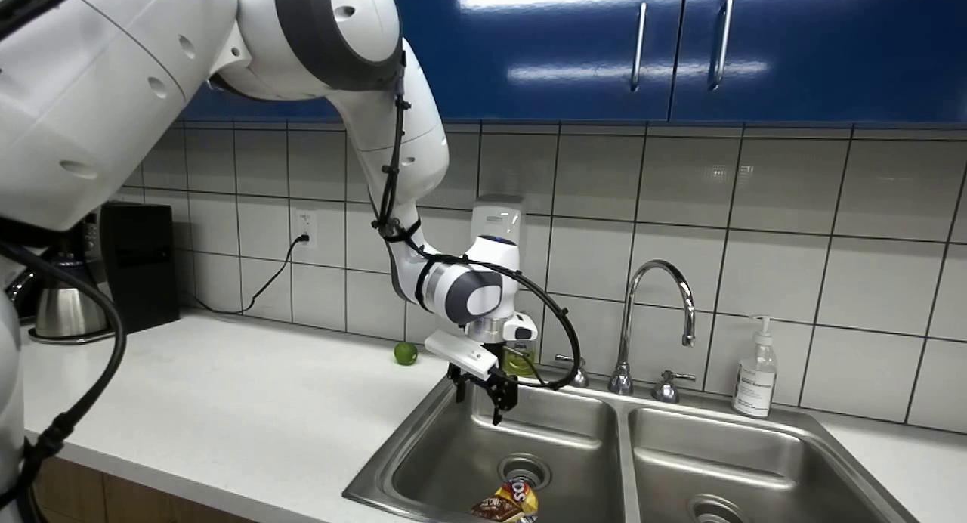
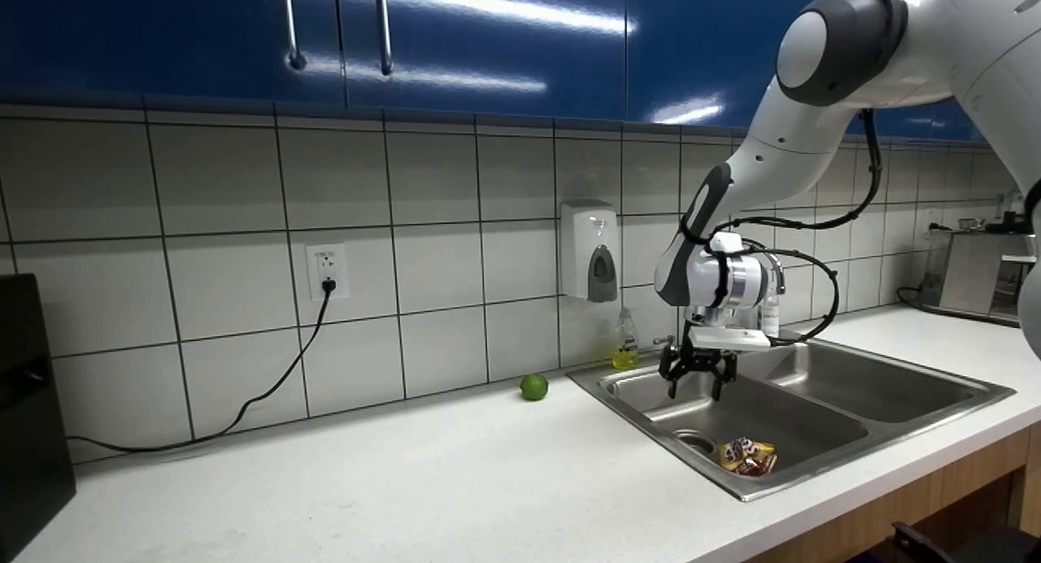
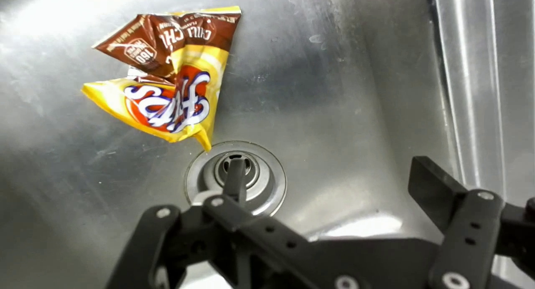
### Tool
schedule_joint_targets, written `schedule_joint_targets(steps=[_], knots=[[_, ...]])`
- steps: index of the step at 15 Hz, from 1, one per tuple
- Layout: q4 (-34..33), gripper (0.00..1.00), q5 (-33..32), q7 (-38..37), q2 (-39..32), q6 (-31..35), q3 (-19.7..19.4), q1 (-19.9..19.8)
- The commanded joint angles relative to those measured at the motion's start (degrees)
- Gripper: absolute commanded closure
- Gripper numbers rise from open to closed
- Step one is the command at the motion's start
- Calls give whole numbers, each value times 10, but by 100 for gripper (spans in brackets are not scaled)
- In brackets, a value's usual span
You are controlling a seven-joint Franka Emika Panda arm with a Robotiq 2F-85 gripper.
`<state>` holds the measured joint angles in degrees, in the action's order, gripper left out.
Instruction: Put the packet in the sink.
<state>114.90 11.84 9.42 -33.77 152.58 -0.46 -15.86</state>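
A crumpled, glossy packet [image 3: 184, 72], yellow and brown, is located in the left basin [image 1: 446, 466] of the metal sink [image 1: 389, 455], toward the near rim; one pointed corner is seen over the edge of the round drain [image 3: 267, 176]. The black pincer [image 2: 694, 394] is positioned above the basin's far part, its fingers spread apart. Bare, smooth metal is left between packet and divider [image 1: 625, 455]. A round green fruit [image 2: 533, 386] is placed left of the sink on the white desk [image 2: 390, 465].

Glossy, crinkled packet [image 3: 198, 57], scuffed metal sink [image 3: 313, 113], matt gripper [image 2: 694, 394], and here, a smooth counter [image 2: 390, 465], wood-grain panels [image 1: 151, 502] under its near edge!
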Motion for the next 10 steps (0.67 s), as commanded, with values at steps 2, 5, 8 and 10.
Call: schedule_joint_targets(steps=[2, 5, 8, 10], knots=[[66, 0, -19, 40, 81, -32, 5, 0], [105, 0, -20, 60, 123, -42, 3, 3], [145, 0, -15, 77, 165, -58, 3, 8], [171, 0, -13, 91, 192, -71, 2, 12]])
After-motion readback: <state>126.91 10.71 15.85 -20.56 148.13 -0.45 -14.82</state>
